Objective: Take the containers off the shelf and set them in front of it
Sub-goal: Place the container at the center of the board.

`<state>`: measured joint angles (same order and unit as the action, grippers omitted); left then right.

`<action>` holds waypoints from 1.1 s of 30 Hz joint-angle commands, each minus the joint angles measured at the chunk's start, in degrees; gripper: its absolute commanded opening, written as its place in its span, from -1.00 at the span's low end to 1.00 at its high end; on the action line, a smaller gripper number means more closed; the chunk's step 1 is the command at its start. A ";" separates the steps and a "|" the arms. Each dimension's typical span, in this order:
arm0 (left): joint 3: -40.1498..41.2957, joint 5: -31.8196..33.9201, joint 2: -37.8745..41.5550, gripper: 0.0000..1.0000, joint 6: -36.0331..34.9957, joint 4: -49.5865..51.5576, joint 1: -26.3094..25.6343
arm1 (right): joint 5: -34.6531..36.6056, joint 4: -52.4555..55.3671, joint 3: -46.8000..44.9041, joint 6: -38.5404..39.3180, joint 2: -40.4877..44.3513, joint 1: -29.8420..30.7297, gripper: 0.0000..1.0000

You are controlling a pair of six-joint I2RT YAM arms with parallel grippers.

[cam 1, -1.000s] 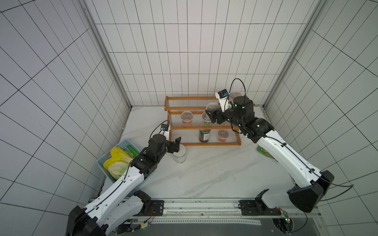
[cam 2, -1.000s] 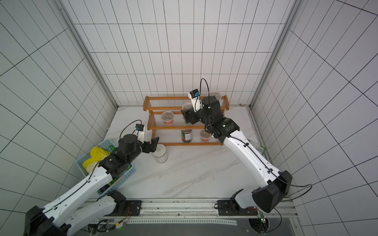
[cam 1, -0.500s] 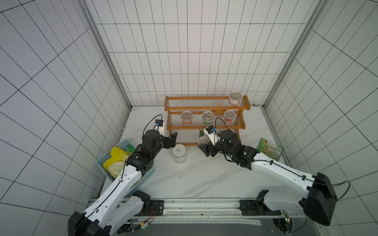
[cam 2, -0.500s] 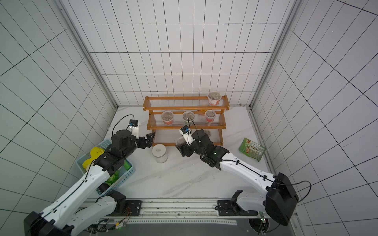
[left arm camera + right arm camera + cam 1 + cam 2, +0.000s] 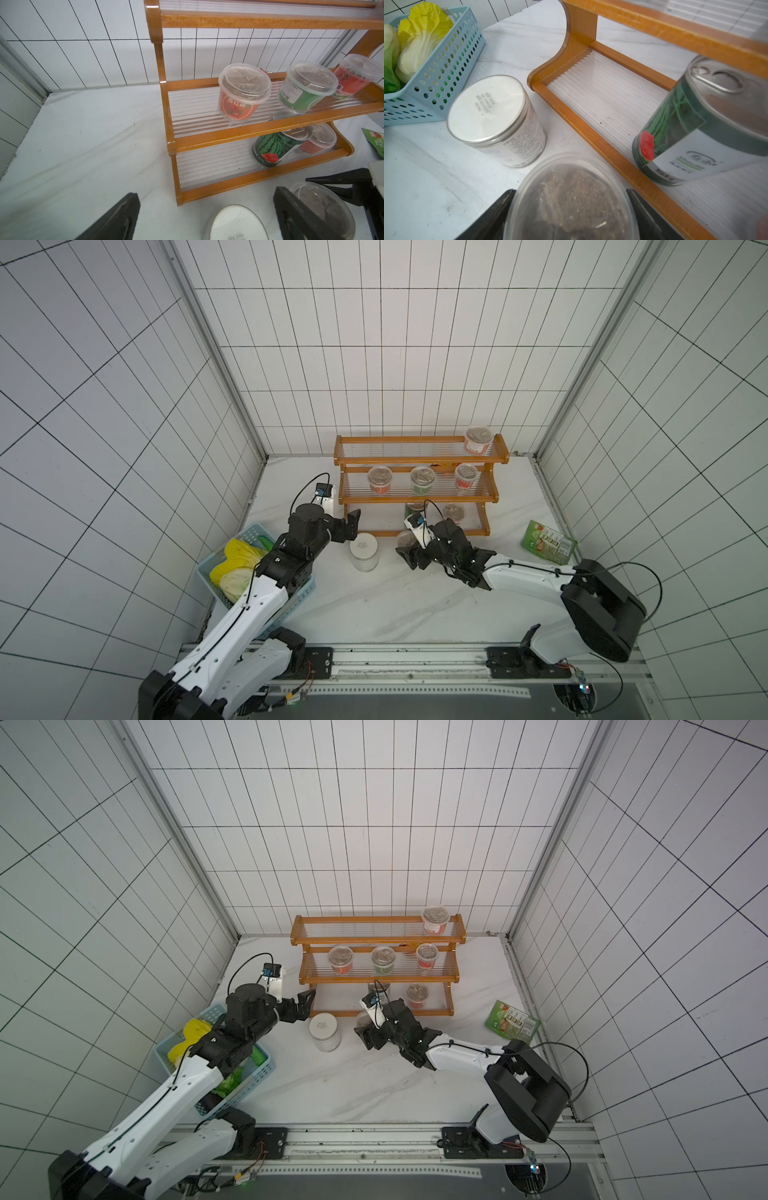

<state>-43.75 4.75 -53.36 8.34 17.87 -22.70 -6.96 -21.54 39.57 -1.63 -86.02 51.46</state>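
Right wrist view: the shelf stands just ahead of the right gripper, its lowest tier bearing the tin can. The white-lidded jar stands on the table ahead of that gripper, in front of the shelf's end. A clear lidded cup is clamped between its jaws. The left gripper gapes empty, facing the shelf's end post, the jar just beside it.

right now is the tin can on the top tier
No, the tin can stands on the bottom tier of the shelf, beside a red-banded cup.
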 commanded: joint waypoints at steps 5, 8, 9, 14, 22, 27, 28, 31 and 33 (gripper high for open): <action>1.37 -0.62 0.89 0.97 -0.32 -0.25 0.37 | -1.64 -4.45 -1.60 0.38 -1.61 0.22 0.62; 1.80 -0.73 0.89 0.97 -0.30 -0.47 0.37 | -1.05 -4.60 -2.88 0.92 -1.85 0.57 0.62; 1.83 -0.80 0.89 0.97 -0.24 -0.64 0.37 | -0.74 -4.81 -3.22 1.09 -2.04 0.62 0.63; 2.25 -1.16 0.80 0.97 -0.08 -1.08 0.37 | -0.67 -4.65 -3.36 1.67 -3.20 0.75 0.63; 2.83 -1.58 0.81 0.97 -0.08 -1.43 0.37 | -0.69 -5.44 -3.25 2.11 -6.12 1.25 0.64; 3.06 -1.41 1.15 0.97 -0.25 -1.52 0.37 | -0.01 -4.49 -4.30 3.02 -5.74 1.37 0.68; 3.12 -1.41 1.07 0.97 -0.25 -1.55 0.37 | 0.15 -4.48 -4.54 3.12 -5.76 1.53 0.69; 3.13 -1.50 0.97 0.97 -0.25 -1.70 0.37 | 0.67 -4.30 -4.79 3.43 -5.82 1.62 0.73; 3.09 -1.59 0.89 0.97 -0.25 -1.70 0.37 | 0.81 -4.22 -4.69 3.48 -5.81 1.61 0.75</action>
<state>-41.12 3.92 -53.12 8.36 17.56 -22.65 -7.11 -25.89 35.64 1.08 -91.42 52.51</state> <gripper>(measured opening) 0.985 0.873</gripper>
